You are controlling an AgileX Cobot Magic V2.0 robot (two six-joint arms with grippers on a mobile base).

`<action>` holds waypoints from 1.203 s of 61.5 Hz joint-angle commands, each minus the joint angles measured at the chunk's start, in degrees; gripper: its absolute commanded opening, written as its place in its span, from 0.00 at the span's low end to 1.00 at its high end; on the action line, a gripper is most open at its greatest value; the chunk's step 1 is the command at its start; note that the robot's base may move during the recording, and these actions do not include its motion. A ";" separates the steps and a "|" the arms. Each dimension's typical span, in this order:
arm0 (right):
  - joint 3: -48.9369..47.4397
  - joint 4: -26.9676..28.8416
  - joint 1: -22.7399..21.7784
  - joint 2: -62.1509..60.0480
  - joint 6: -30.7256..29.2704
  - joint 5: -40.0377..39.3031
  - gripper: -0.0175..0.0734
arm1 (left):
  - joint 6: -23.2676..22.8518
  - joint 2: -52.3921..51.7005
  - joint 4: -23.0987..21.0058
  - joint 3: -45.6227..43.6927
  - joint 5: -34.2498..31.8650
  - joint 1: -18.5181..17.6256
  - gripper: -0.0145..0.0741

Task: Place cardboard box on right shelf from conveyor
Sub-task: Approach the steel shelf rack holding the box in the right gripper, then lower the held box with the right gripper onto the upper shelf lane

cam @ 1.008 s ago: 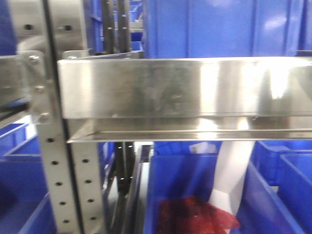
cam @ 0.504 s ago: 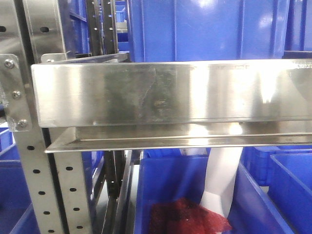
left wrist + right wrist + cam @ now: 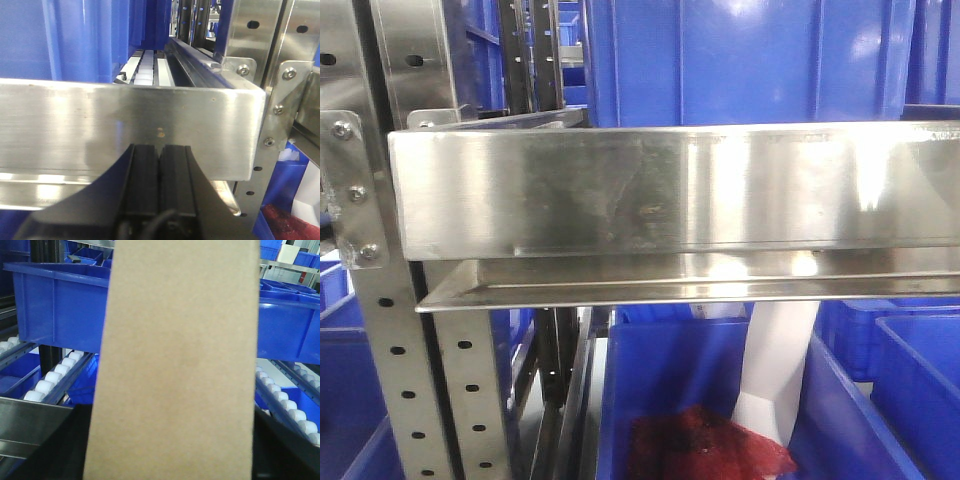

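The cardboard box [image 3: 177, 365], a plain tan slab, fills the middle of the right wrist view, standing lengthwise between the dark fingers [image 3: 70, 445] of my right gripper [image 3: 172, 440], which is shut on it. Behind the box is the right shelf with white rollers [image 3: 50, 380] and a blue bin [image 3: 60, 310]. The shelf's shiny steel front rail [image 3: 670, 190] spans the front view. My left gripper [image 3: 159, 150] is shut and empty, its tips just in front of the same rail [image 3: 100, 120]. The conveyor is out of view.
Large blue bins [image 3: 740, 60] stand on the shelf above the rail. A lower bin [image 3: 660, 400] holds red mesh [image 3: 705, 445] and a white sheet [image 3: 780, 370]. A perforated steel upright [image 3: 395, 380] with bolts stands at the left. More rollers [image 3: 292, 410] run at the right.
In the front view the shelf rail and upright slid left over the first half second, then barely moved; the picture is sharper now.
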 commanded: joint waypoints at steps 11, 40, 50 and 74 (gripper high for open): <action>-1.48 -0.89 -0.19 1.06 -0.37 -5.74 0.41 | 0.02 -0.86 -0.34 0.55 -4.96 0.03 0.03; -2.92 -0.47 -0.19 10.31 -4.13 -10.59 0.41 | 0.02 -0.86 -0.34 0.55 -4.96 0.03 0.03; -8.42 -0.47 -0.19 22.67 -12.92 -16.58 0.41 | 0.02 -0.86 -0.34 0.55 -4.96 0.03 0.03; -16.13 -2.54 7.43 48.70 -48.04 -27.28 0.41 | 0.02 -0.86 -0.34 0.55 -4.96 0.03 0.03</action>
